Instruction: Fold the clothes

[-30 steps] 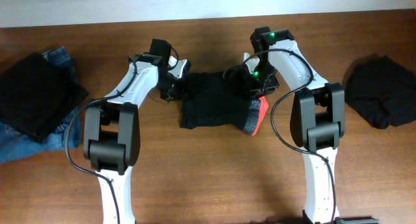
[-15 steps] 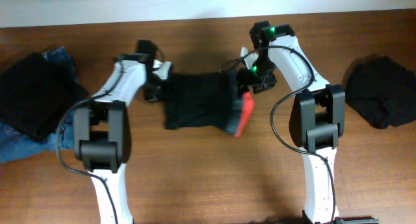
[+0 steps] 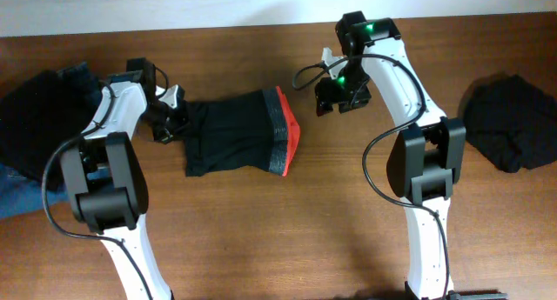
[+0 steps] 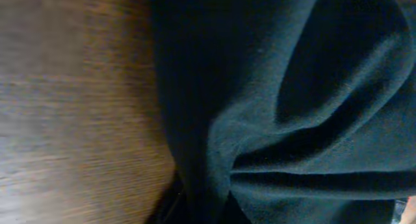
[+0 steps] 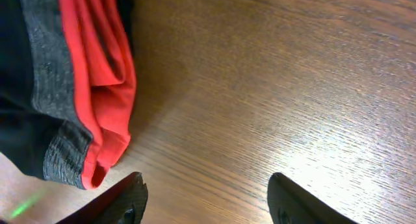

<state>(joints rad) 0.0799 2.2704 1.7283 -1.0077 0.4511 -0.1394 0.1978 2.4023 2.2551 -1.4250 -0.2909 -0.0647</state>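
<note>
Position of work piece vs. claws:
- The trousers (image 3: 228, 142), black, lie as a folded bundle on the desk (image 3: 287, 239), left of centre frame in the overhead view.
- Their grey waistband (image 3: 275, 136) and red trim (image 3: 291, 129) form the right end of the bundle, facing centre frame.
- The left claw (image 3: 171, 119) sits at the bundle's left end, in contact with it. It is clenched on the black fabric. The left wrist view is filled with dark cloth (image 4: 273, 87) gathered into creases that run down to the bottom edge of the frame, with bare desk (image 4: 71, 107) at the left.
- The right claw (image 3: 333, 98) is right of the waistband and a little higher in the frame, apart from it, with bare wood between.
- In the right wrist view the right claw (image 5: 208, 199) is released: both fingers stand wide apart at the bottom edge with only wood grain between them. The waistband (image 5: 49, 74) and red trim (image 5: 97, 68) lie at the upper left of that frame, touching neither finger.

Count:
- Trousers under work: 1.
- Arms: 2, with 1 claw each.
- Blue jeans (image 3: 22, 196): 1, at the left edge.
- Black heap (image 3: 35, 135): 1, lying on top of the jeans. Number of items in it cannot be told.
- Dark garment (image 3: 509, 122): 1, crumpled, at the right edge, well apart from both claws.
</note>
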